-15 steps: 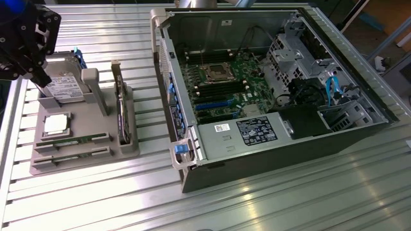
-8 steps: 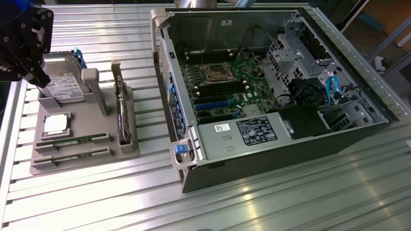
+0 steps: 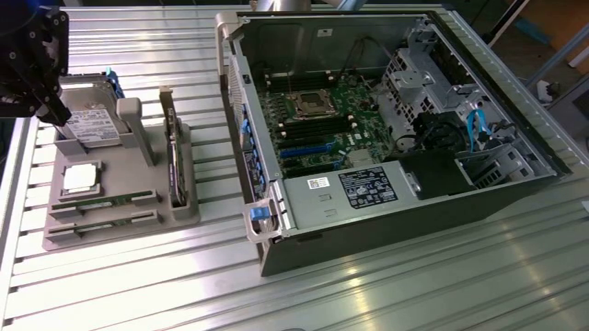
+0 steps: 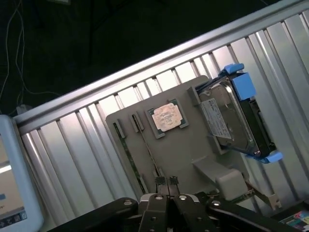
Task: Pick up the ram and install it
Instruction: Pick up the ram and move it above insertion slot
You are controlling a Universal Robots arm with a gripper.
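Two ram sticks [image 3: 101, 202] lie on edge in the front slots of a grey holder tray [image 3: 120, 231], one behind the other; their thin green edges [image 4: 124, 145] run along the tray in the wrist view. My gripper [image 3: 55, 114] hangs above the tray's back corner at the exterior view's left, beside the hard drive and well above the ram. In the wrist view its fingertips [image 4: 166, 181] are pressed together with nothing between them.
The tray also carries a silver hard drive with blue tabs [image 3: 92, 121], a CPU [image 3: 81, 178] and an upright expansion card [image 3: 175, 165]. An open computer case [image 3: 515, 186] lies at the exterior view's right, motherboard [image 3: 318, 127] exposed. A white device [image 4: 9, 193] sits off the table edge.
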